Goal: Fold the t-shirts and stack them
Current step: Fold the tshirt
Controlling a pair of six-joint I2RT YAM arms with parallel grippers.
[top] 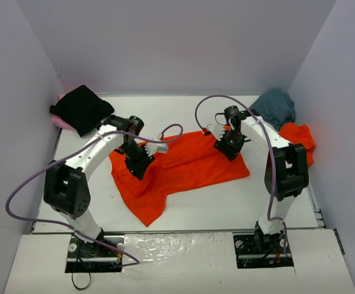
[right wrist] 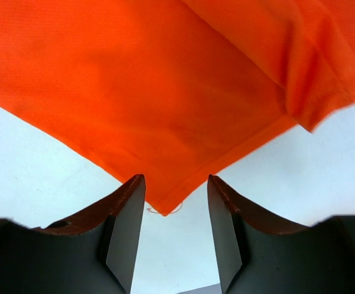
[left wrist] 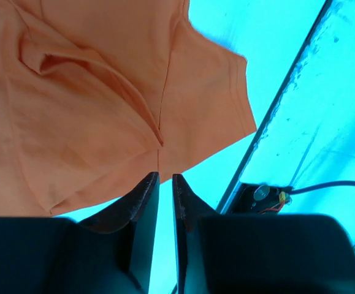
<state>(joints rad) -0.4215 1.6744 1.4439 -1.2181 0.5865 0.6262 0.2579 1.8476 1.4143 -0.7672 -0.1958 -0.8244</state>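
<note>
One t-shirt [top: 189, 165] lies central, left heap [top: 81, 110] and right heap [top: 284, 119] behind.

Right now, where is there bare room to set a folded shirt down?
Bare: near-right strip between the spread orange t-shirt and table edge; far strip between black t-shirt and teal-grey t-shirt. Both far corners are crowded.

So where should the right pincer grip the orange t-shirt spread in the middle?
The pointed hem corner of the spread orange t-shirt, lying flat between the open fingers of the right pincer. Come straight down from above: two free edges meet there.
</note>
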